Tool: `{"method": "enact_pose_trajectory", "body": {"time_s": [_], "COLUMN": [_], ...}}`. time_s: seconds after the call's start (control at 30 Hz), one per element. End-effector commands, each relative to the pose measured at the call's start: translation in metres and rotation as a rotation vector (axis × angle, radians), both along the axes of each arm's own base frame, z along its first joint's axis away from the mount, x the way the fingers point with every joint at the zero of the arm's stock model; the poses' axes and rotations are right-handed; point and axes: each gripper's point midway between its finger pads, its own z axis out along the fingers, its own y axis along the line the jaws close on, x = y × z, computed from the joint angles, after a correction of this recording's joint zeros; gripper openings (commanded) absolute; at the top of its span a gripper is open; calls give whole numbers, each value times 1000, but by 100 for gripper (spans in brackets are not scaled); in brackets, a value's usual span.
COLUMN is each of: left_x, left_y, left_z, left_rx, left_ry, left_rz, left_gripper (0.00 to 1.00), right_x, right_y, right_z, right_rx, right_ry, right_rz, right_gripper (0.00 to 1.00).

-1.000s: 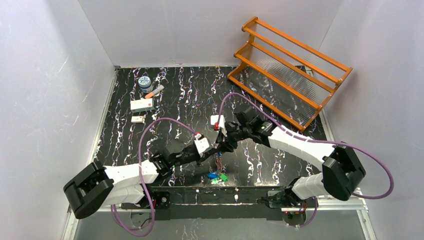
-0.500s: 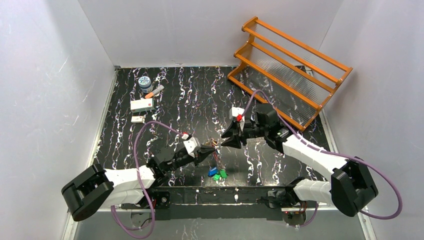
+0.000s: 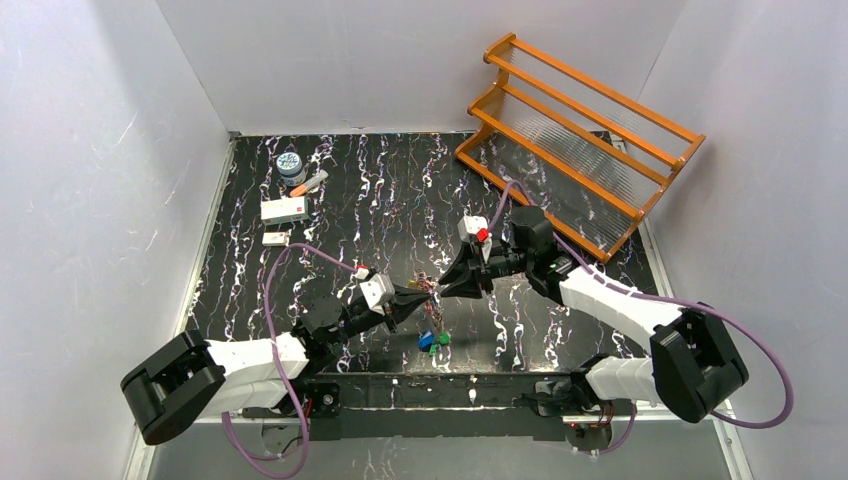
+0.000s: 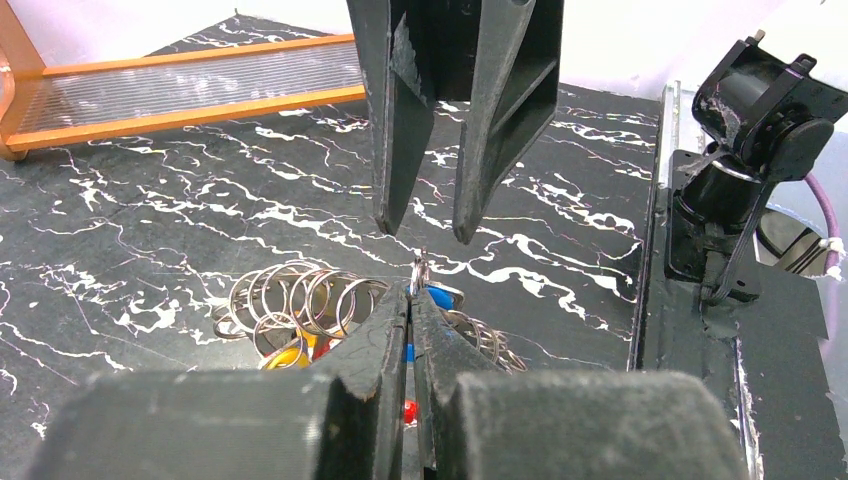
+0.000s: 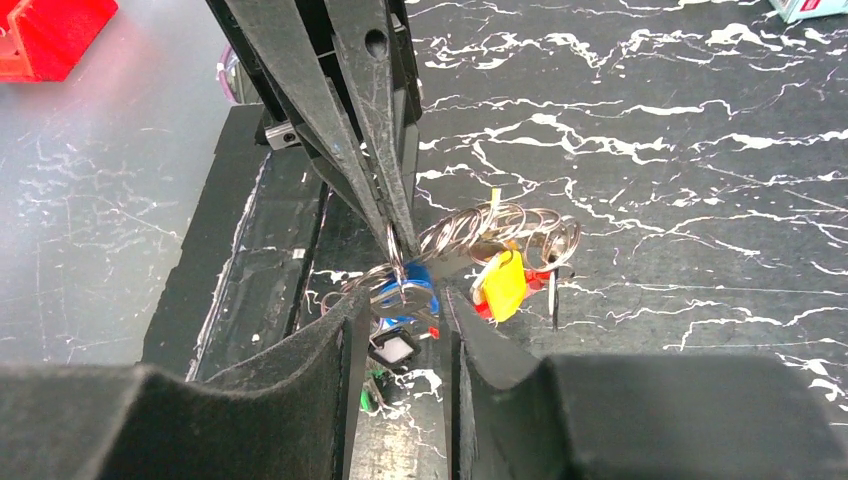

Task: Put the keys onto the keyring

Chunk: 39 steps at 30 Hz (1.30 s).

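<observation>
Reaches in from the near left, forearm almost flat, left pincer clenched on the thin wire of the keyring, held well above the worktop at centre, close to the near edge. Comes in from the near right on a long diagonal, right pincer pointed left and down, jaws released and a little apart, tips just above the pinched wire; touching or not, cannot tell. Against a second ago: left wrist drawn back to the left, right wrist drawn back to the right and re-angled. Against half a second ago: hardly any shift. Silvery wire in several overlapping loops; under them flat plastic tags, yellow, blue, red and green, dangling. Black wedge-shaped fingers, matte and scuffed. Black marbled worktop with white veins; slatted orange wooden rack at far right.
</observation>
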Motion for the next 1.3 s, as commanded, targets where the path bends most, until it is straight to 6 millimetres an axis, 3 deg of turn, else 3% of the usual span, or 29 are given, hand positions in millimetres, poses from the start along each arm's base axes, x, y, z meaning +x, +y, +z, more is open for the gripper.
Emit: {"method": "enact_pose_trajectory", "body": {"time_s": [0.0,0.37,0.6,1.03,1.27], "left_x": [0,2,4,7,7], "left_y": [1,0,-1,-2,-5], "left_z": [25,26,26,31,32], "left_rx": [-82,-82,-77,-87,-87], "left_ry": [-55,-55,-55,-68,-71], "left_rz": [9,13,17,27,16], "left_gripper": [0,0,0,0,0], "right_x": [4,8,10,14,18], "right_y": [4,11,12,7,8], "right_z": [11,7,3,-24,-29], "right_rx": [31,30,19,-70,-94], "right_ry": [-31,-7,1,15,5], "right_rz": [26,54,58,32,31], "right_gripper": [38,27,2,1,1]}}
